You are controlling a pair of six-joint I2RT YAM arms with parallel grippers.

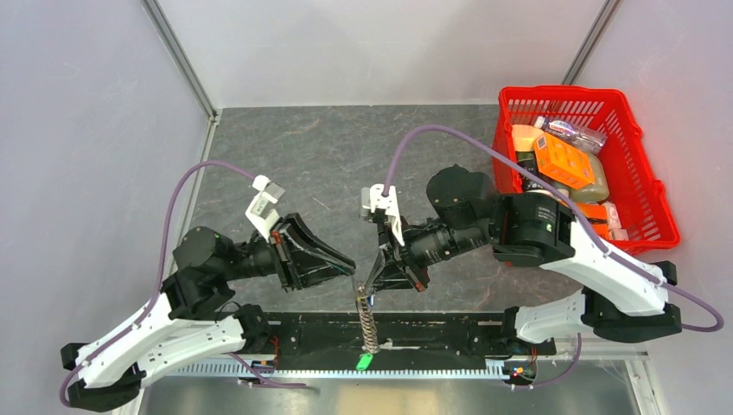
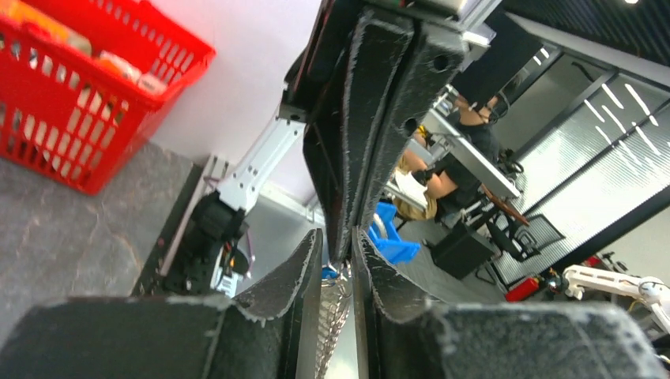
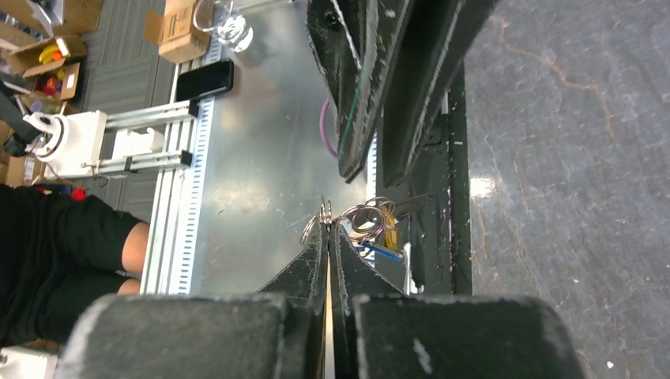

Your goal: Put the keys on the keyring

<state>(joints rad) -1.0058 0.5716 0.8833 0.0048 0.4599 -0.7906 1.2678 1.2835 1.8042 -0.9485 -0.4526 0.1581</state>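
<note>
Likely midway: right jaws clenched on the keyring, keys bunched beside it, threading unconfirmed; whether left jaws grasp anything, I cannot tell

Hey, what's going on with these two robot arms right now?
The right gripper is pinching the keyring up off the table, with the keys bunched beside it and the chain and green tag dangling below. The left gripper sits right against it; whether it grips anything is unclear.

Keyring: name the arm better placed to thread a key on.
Left, probably. The right gripper is shut on the keyring, keys dangling beside it; the left gripper points at them, seemingly empty.
</note>
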